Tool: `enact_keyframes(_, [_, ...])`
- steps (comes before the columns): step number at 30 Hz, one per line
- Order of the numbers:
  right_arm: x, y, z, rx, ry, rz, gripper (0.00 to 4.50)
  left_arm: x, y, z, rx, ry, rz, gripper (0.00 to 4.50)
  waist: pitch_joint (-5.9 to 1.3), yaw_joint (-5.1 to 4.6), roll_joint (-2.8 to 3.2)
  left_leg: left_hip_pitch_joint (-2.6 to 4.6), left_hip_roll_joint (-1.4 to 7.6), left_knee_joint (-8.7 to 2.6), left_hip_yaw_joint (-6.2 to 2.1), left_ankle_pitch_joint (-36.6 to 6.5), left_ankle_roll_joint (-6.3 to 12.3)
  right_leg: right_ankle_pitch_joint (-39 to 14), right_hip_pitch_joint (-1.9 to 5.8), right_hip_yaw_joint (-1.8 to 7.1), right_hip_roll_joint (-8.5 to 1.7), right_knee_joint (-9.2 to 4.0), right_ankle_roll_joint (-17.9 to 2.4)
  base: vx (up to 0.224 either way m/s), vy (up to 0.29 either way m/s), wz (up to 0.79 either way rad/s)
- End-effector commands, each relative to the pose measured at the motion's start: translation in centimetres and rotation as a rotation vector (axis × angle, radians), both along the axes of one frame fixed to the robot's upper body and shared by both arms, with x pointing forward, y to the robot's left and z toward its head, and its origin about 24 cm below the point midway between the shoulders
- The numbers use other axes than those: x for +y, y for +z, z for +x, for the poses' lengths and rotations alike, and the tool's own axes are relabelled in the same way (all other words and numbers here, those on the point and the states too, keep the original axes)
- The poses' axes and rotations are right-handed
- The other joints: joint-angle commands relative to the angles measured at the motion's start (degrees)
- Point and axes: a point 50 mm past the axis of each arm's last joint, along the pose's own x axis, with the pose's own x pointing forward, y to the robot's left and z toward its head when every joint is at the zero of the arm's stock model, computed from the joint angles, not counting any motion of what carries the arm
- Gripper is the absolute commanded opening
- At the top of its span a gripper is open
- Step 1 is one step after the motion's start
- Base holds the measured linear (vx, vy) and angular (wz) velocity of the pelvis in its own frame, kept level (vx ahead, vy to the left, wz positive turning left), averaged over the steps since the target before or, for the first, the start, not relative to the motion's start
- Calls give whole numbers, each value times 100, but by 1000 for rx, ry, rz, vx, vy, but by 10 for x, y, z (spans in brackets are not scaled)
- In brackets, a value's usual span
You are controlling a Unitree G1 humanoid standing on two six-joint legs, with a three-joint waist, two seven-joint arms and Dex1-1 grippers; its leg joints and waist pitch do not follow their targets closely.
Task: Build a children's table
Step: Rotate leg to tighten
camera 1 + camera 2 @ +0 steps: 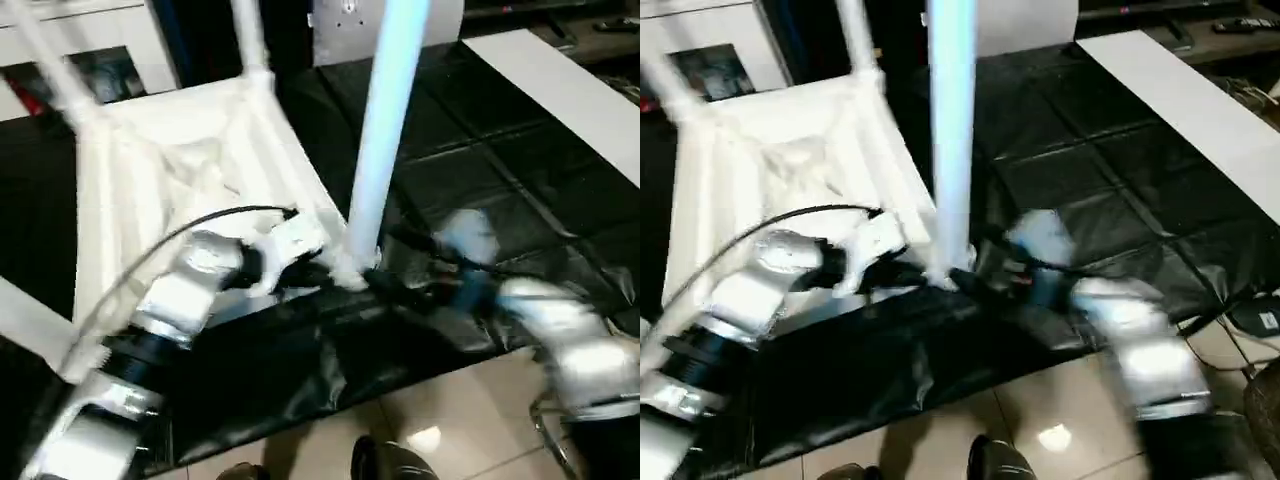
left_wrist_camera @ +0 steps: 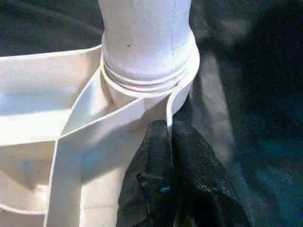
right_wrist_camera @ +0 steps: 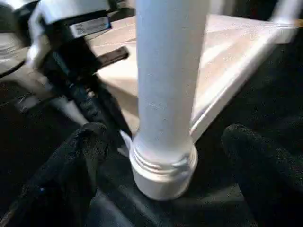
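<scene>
Four legs stand up from the tabletop (image 1: pixel 190 170), which lies underside up on a black sheet (image 1: pixel 480 190) spread over the tiled floor (image 1: pixel 440 420). The near leg (image 1: pixel 385 120) rises from the corner socket (image 2: pixel 147 85) closest to the robot, its base ringed where it enters the socket; two more legs (image 1: pixel 250 40) stand at the far corners, one of them blurred, and a fourth at the near left corner. The left gripper (image 2: pixel 173 137) has its black fingers pressed together on the thin rim of the tabletop just beside that socket, the wall edge caught between the tips. The right gripper (image 3: pixel 161 156) stands spread wide on either side of the near leg's base, a finger (image 3: pixel 71 165) on one side and the other apart on the opposite side, neither touching the leg. In the head views the right arm (image 1: pixel 570 340) is blurred, low on the black sheet just beside the socket. A long white panel (image 1: pixel 570 90) lies across the sheet well to the right, and a white cabinet (image 1: pixel 710 50) stands behind the tabletop.
</scene>
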Motion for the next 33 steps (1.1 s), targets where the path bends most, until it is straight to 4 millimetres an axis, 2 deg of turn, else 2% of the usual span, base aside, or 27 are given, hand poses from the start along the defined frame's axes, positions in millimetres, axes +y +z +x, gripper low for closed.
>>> enact_keyframes(1, [0,3,-1,12,66,7,420,-7,-12,-10,67,-131,54,0,-339,18,-73,-97,278,-335,-94,386,1180,-1771,530,482,-470,-521,-473,0,0,0])
enact_keyframes(2, [-3,4,-1,20,120,-25,420,-4,-12,-13,71,-191,81,0,-343,41,-57,-75,294,-333,-103,502,1208,-1638,506,472,-457,-513,-526,0,0,0])
enact_keyframes(5, [-8,5,0,65,190,-51,420,-1,-11,-15,81,-279,105,0,-389,82,-66,-59,331,-315,-109,859,1318,-1111,512,485,-464,-419,-673,0,0,0])
enact_keyframes(6, [-9,4,2,86,226,-57,420,1,-11,-16,88,-318,120,0,-405,109,-76,-43,333,-301,-108,1053,1478,-817,501,484,-461,-379,-809,0,0,0])
enact_keyframes(9, [-8,4,3,101,260,-61,405,0,-9,-17,86,-362,132,0,-422,150,-73,-41,367,-284,-105,1262,1571,-600,499,489,-486,-332,-893,0,0,0])
enact_keyframes(10, [-6,3,3,116,286,-53,405,-1,-8,-17,88,-385,138,0,-440,174,-96,-42,369,-277,-104,1364,1612,-485,508,485,-488,-304,-928,0,0,0])
enact_keyframes(11, [-5,3,3,119,291,-51,377,-1,-8,-17,88,-388,139,0,-443,186,-90,-36,370,-275,-106,1415,1643,-447,502,482,-485,-296,-950,0,0,0])
enact_keyframes(12, [-3,2,2,129,316,-48,377,-2,-8,-17,84,-410,145,0,-447,216,-94,-35,389,-265,-105,1487,1694,-374,493,480,-491,-277,-999,0,0,0])
enact_keyframes(15, [6,-1,1,138,373,-45,348,-6,-6,-17,80,-455,151,0,-451,238,-97,-38,386,-264,-99,1471,1680,-399,501,480,-499,-277,-995,0,0,0])
enact_keyframes(16, [8,-2,2,139,387,-45,348,-8,-5,-17,78,-468,153,0,-443,244,-100,-44,385,-270,-95,1409,1629,-498,505,479,-506,-292,-977,0,0,0])
enact_keyframes(17, [12,-4,3,137,397,-42,325,-9,-5,-16,72,-481,158,0,-445,251,-99,-47,375,-268,-91,1374,1606,-561,508,477,-507,-306,-963,0,0,0])
enact_keyframes(18, [16,-5,4,136,407,-38,325,-11,-5,-16,67,-495,163,0,-449,259,-91,-58,363,-271,-87,1311,1507,-704,515,474,-503,-322,-923,0,0,0])
enact_keyframes(22, [21,-8,4,146,427,-39,298,-14,-5,-16,66,-504,160,0,-451,272,-91,-51,387,-274,-94,1280,1382,-722,517,481,-505,-320,-885,0,0,0])
enact_keyframes(23, [22,-9,4,152,436,-40,282,-14,-5,-16,67,-507,160,0,-453,273,-93,-52,389,-275,-97,1286,1378,-703,519,483,-506,-315,-888,0,0,0])
enact_keyframes(25, [23,-10,4,165,450,-44,282,-14,-5,-15,68,-514,164,0,-457,271,-92,-56,381,-268,-96,1321,1401,-599,520,480,-503,-297,-917,0,0,0])
enact_keyframes(27, [24,-11,4,174,459,-46,251,-13,-6,-15,68,-519,169,0,-455,275,-90,-64,368,-269,-89,1286,1389,-631,531,481,-508,-307,-905,0,0,0])
enact_keyframes(33, [24,-12,3,196,486,-51,213,-9,-7,-13,71,-515,177,0,-469,279,-113,-70,359,-264,-85,1287,1351,-667,541,476,-497,-313,-812,0,0,0])
